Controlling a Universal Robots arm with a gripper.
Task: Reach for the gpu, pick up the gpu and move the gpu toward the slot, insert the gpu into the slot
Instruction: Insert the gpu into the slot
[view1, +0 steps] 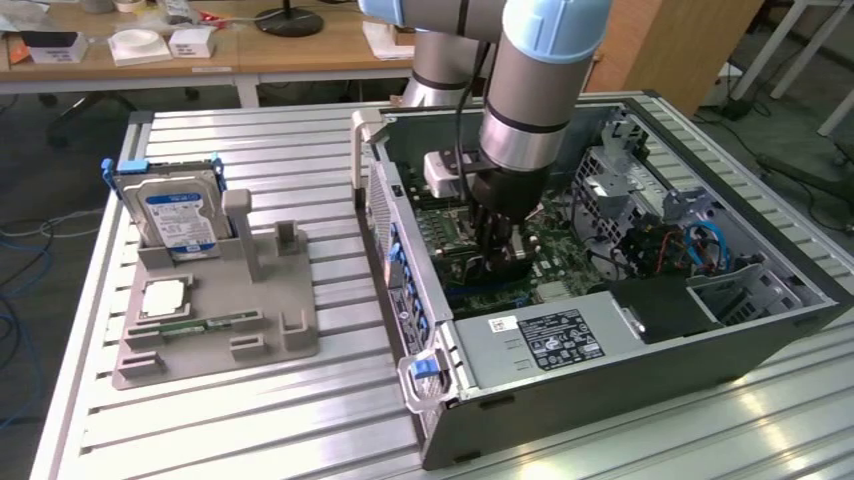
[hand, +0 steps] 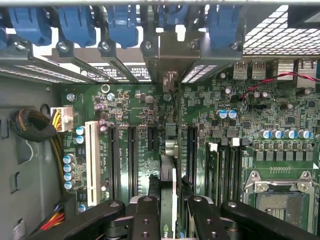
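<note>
My gripper (view1: 498, 255) is down inside the open computer case (view1: 747, 330), over the green motherboard (hand: 140, 100). In the wrist view my gripper (hand: 169, 200) is shut on the gpu (hand: 168, 170), which appears edge-on as a thin dark card held upright between the two black fingers (hand: 146, 217). Its silver end bracket (hand: 172, 50) stands against the case's rear wall, among the blue clips. Long black slots (hand: 132, 160) run parallel to the card on both sides. The card covers the slot under its lower edge, and I cannot tell whether it is seated.
A white slot (hand: 91, 162), a cable bundle (hand: 32, 125) and the square CPU socket (hand: 280, 200) flank the card. Outside the case, a grey holder (view1: 220, 320) carries a blue-labelled hard drive (view1: 178, 220), a chip and a memory stick. Drive cages (view1: 627, 190) and wires crowd the case's far side.
</note>
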